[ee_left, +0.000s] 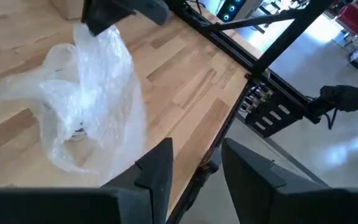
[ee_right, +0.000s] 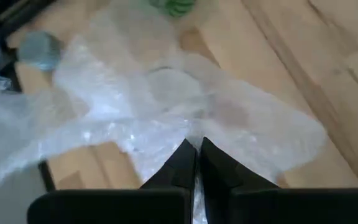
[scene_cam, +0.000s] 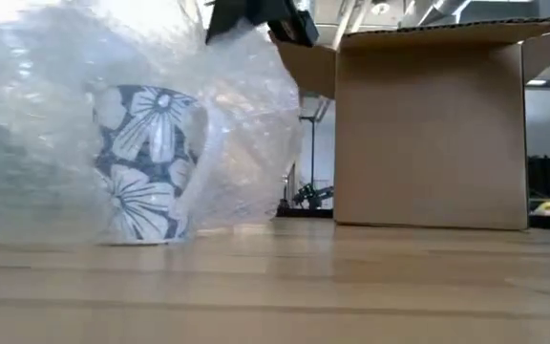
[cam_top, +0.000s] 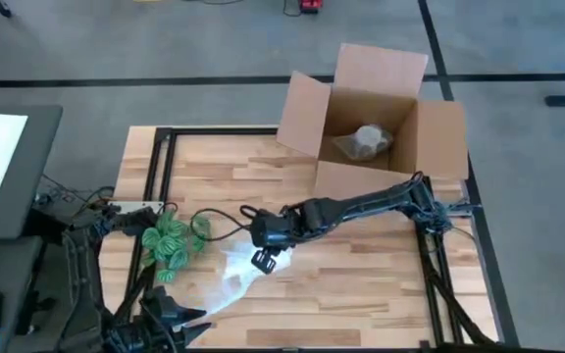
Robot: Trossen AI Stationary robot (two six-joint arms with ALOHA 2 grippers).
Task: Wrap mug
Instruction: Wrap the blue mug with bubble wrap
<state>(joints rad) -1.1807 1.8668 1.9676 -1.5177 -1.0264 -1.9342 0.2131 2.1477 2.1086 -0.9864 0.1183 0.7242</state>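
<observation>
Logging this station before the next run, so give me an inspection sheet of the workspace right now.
Surface: wooden table, black frame.
Job's things: mug upright, flower-patterned, under bubble wrap.
Clutter: open cardboard box with a wrapped bundle inside; green patterned bundle.
Grippers: right gripper shut on the bubble wrap, lifting an edge; left gripper open at the near table edge.
Cables: black cable beside the green bundle.
Surroundings: monitor left of table; grey floor.
</observation>
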